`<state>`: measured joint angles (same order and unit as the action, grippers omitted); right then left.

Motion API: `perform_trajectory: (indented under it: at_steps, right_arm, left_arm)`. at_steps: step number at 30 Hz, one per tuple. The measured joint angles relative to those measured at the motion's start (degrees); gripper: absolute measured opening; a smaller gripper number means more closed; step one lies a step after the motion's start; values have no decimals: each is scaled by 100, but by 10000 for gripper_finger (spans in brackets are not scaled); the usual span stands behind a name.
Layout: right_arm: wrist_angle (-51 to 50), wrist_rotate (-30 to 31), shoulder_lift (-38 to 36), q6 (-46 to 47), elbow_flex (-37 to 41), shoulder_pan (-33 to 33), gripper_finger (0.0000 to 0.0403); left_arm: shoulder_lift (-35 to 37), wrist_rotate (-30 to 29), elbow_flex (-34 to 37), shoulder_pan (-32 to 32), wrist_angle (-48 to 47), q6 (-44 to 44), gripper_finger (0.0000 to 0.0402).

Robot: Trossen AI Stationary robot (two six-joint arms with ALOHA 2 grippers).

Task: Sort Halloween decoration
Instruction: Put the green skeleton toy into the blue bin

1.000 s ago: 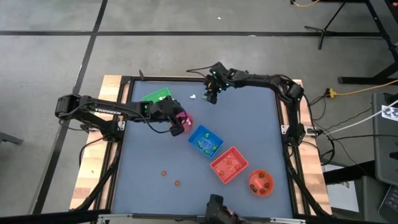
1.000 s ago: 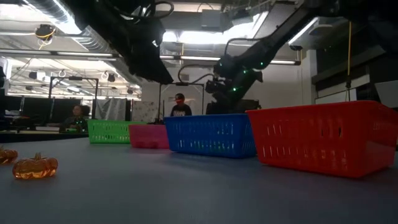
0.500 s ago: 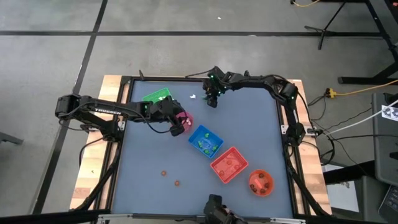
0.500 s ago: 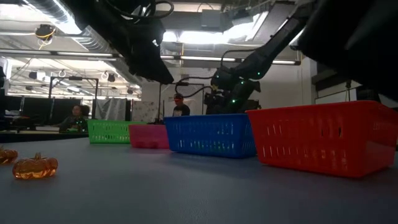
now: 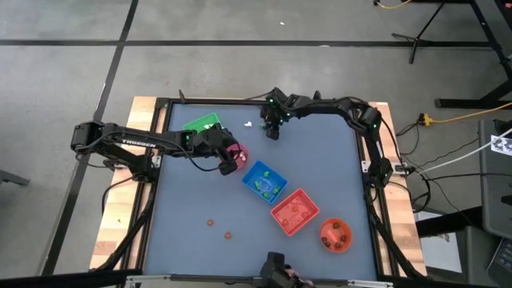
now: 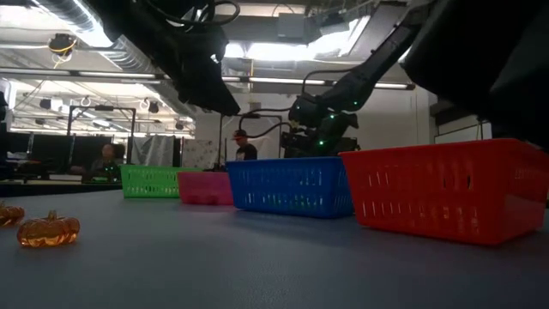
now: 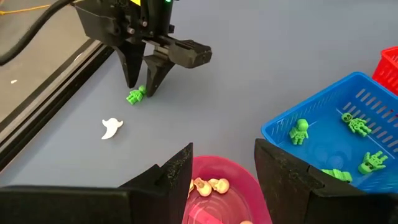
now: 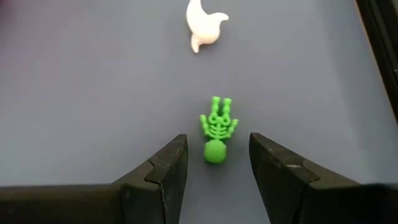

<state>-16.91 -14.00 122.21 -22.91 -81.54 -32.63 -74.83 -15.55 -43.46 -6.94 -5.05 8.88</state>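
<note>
My right gripper (image 8: 214, 165) is open near the table's far edge. Its fingers stand on either side of a small green skeleton figure (image 8: 216, 134) lying flat on the table, without touching it. The left wrist view shows the same gripper (image 7: 142, 84) pointing down at that figure (image 7: 135, 96). A white ghost trinket (image 8: 203, 23) lies just beyond it. My left gripper (image 5: 227, 164) is open and hovers over the pink bowl (image 7: 214, 171), which holds pale trinkets (image 7: 208, 185). Two orange pumpkins (image 5: 211, 223) (image 5: 227, 235) lie toward the near left.
A green tray (image 5: 202, 125), a blue tray (image 5: 264, 180) with green figures, a red tray (image 5: 294, 212) and an orange bowl (image 5: 335, 234) run diagonally across the table. The dark table frame runs close behind my right gripper. People sit in the room beyond.
My right gripper has shifted slightly toward the table's left and come down over the green skeleton figure. My left gripper has kept still above the pink bowl.
</note>
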Motion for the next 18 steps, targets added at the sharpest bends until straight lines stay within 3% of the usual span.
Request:
perform_trajectory:
  at_steps: [9, 18]
  right_arm:
    - [-3, 99, 0, -7, 0, 79, 163]
    - [-9, 336, 0, -3, 0, 75, 94]
  left_arm:
    - [-2, 2, 0, 1, -1, 0, 156]
    - [-2, 0, 0, 2, -1, 0, 156]
